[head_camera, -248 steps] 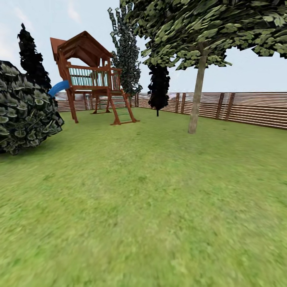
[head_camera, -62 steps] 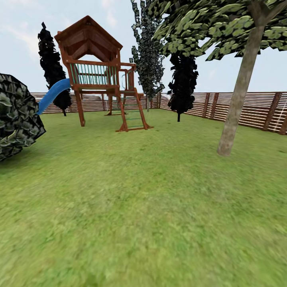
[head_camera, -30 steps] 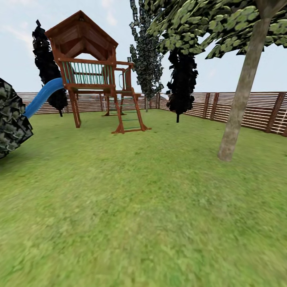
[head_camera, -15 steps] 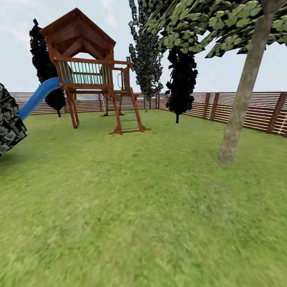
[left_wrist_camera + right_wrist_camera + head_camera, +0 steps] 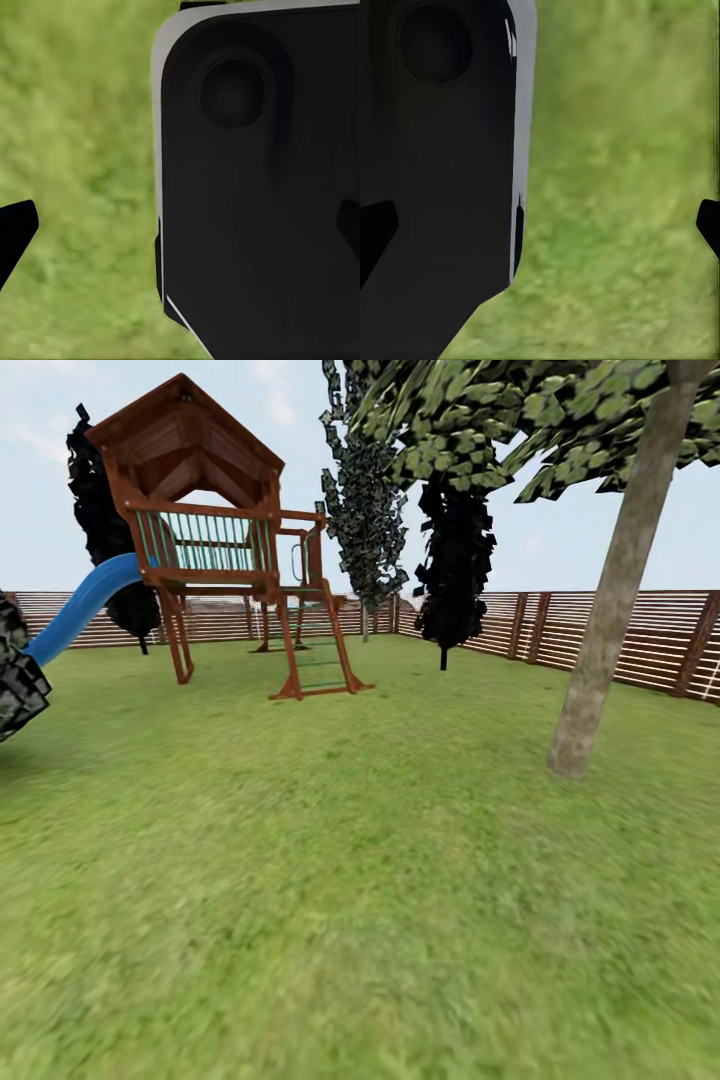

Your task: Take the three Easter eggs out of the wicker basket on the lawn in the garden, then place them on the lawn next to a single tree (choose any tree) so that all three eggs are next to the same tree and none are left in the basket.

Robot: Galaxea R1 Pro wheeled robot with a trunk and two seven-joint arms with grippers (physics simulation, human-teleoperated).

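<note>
A: What did the head view record?

B: The lawn [image 5: 350, 880] covered the lower part of the view. The tree [image 5: 610, 610], with a slim pale trunk and a mottled green-white crown, stood at the right, rooted in the grass. The slatted fence [image 5: 620, 635] of the garden ran behind it. A wooden play tower [image 5: 210, 530] with a blue slide [image 5: 80, 605] stood at the left rear. A near-black conifer [image 5: 455, 560] stood by the fence between tower and tree. A mottled bush [image 5: 15, 680] sat at the left edge.

A: And the left wrist view?

B: The left tool [image 5: 180, 232] had its two dark fingertips at opposite edges of the picture, spread wide, with nothing between them. A dark robot body panel [image 5: 262, 180] lay beyond, with grass beside it.

A: The right wrist view?

B: The right tool [image 5: 540, 229] was likewise released, fingertips wide apart and empty. A dark panel [image 5: 442, 165] and grass lay beyond.
</note>
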